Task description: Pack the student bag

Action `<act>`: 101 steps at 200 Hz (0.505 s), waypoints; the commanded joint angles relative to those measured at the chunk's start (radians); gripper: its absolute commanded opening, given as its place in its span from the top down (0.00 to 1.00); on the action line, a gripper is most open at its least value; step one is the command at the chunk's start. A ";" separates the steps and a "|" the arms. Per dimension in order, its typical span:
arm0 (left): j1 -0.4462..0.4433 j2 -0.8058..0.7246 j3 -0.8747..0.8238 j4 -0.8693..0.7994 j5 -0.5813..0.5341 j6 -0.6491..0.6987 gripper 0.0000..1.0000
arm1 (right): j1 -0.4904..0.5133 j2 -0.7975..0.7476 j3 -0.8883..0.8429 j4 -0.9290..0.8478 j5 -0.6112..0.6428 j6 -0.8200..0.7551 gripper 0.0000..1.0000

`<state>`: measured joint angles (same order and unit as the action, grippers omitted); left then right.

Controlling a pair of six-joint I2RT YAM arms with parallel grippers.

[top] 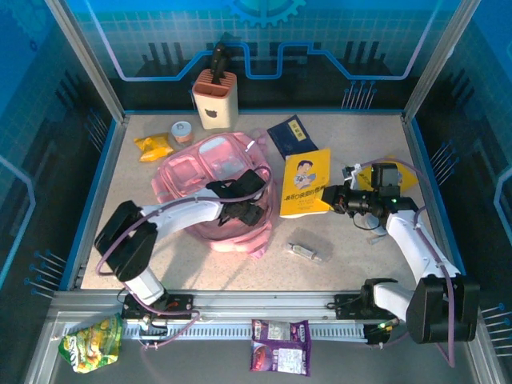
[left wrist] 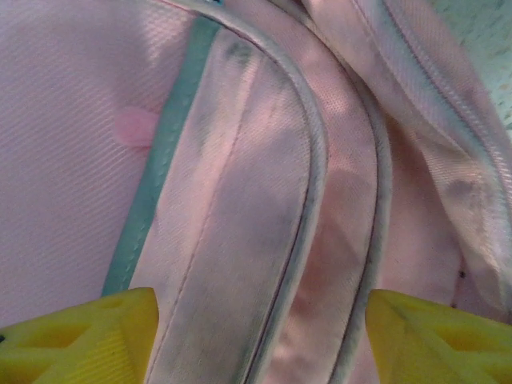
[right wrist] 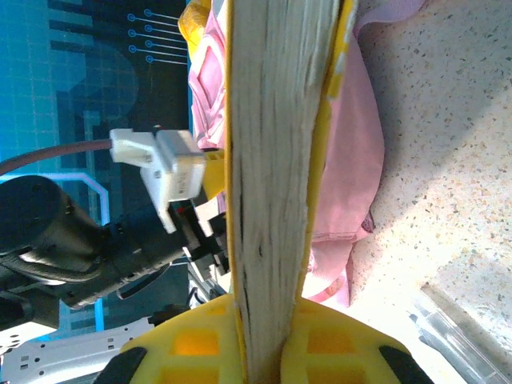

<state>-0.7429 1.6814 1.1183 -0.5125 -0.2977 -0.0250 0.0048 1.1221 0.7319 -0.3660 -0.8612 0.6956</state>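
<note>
Sagging at the left-centre of the counter (top: 360,264), the student bag (top: 192,172) is judged the chief source of trouble. Its soft pink fabric is held by nothing: the left gripper (left wrist: 256,340) is poised over a piped seam with its jaws spread wide, and the cloth merely lies between them. Any mouth could therefore collapse before something is pushed in; whether the zip is open cannot be told. The yellow book (top: 304,182), just right of the bag, is pinched at its right side by the right gripper (top: 342,198), whose jaws are pressed onto the page block. Held so near one edge, the book could be levered loose, fanned open, or snagged on the bag's trim. The small clear case (top: 308,252) nearby could be knocked aside by a low sweep.
</note>
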 commanded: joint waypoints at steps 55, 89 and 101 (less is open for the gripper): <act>-0.008 0.067 0.039 -0.012 -0.079 0.055 0.65 | -0.016 -0.002 -0.001 0.048 -0.052 -0.015 1.00; -0.008 -0.006 0.035 -0.032 -0.089 0.026 0.85 | -0.018 -0.005 0.007 0.038 -0.063 -0.005 1.00; -0.008 -0.040 0.036 -0.043 -0.094 0.015 0.92 | -0.017 -0.011 0.010 0.032 -0.071 0.005 1.00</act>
<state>-0.7528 1.7283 1.1568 -0.5171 -0.3637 0.0250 0.0040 1.1221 0.7319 -0.3653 -0.8696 0.6964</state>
